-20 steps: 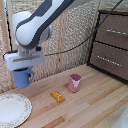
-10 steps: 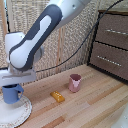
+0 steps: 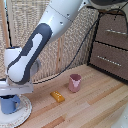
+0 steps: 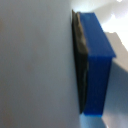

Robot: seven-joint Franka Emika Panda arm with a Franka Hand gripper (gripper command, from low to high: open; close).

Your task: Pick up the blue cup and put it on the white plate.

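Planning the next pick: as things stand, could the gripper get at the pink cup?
Probably yes. The pink cup stands alone on the table, nothing over it, the yellow block apart from it. But the gripper is at the blue cup on the plate.

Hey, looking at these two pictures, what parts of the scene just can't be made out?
- End effector, exterior view: the arm's body hides the fingers, so open or shut is unclear.
- Blue cup, exterior view: its top is covered by the end effector; whether it rests on the white plate is unclear.
- White plate: cut by the picture's edge.
- Wrist view: only a blue gripper finger and a blurred grey surface, too close to identify.
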